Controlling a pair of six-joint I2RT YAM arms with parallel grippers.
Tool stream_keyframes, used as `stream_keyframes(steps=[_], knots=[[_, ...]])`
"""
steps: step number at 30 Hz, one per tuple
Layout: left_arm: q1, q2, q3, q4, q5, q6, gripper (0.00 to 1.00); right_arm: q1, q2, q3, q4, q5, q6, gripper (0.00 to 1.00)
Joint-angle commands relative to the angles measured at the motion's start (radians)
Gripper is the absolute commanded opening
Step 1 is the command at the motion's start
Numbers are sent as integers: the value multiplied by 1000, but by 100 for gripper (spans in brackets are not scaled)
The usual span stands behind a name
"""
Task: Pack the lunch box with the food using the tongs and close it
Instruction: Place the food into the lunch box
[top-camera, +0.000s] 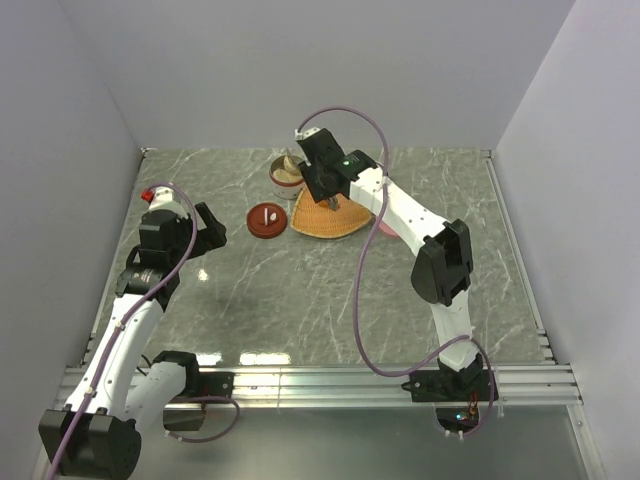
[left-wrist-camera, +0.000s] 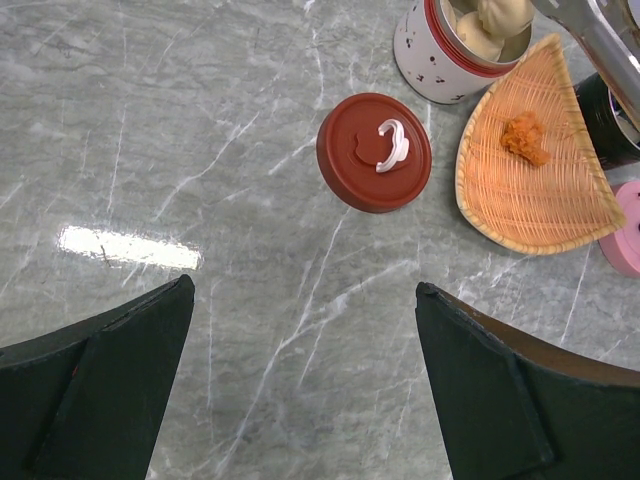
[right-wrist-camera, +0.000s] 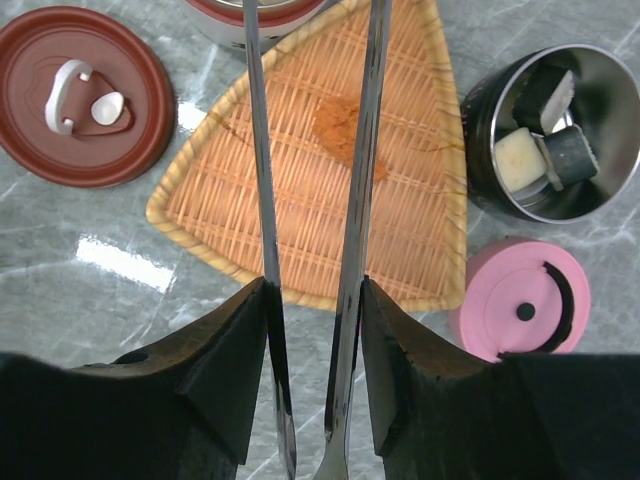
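Silver tongs (right-wrist-camera: 360, 200) gripped in right claw (right-wrist-camera: 315, 290), above tray (right-wrist-camera: 310, 220)

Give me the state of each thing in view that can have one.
Left gripper: open, empty.
Right gripper: shut on the slim silver metal tongs.
Tongs: arms apart.
White round jar with red rim: open, beige lumps inside.
Dark red round lid: off, lying flat.
Steel round container: open, rice rolls inside.
Pink round lid: off, beside the steel container.
Orange woven fan-shaped tray: holds one orange piece.
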Motion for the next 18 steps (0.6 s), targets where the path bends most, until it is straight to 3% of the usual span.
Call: stream_keyframes(steps=[1, 18], knots=[[-1, -5, 18, 19, -1, 7, 100, 0, -55, 13, 49, -15, 19, 48], [-1, 1, 15, 25, 7, 5, 99, 0, -194, 15, 85, -50, 56, 49]])
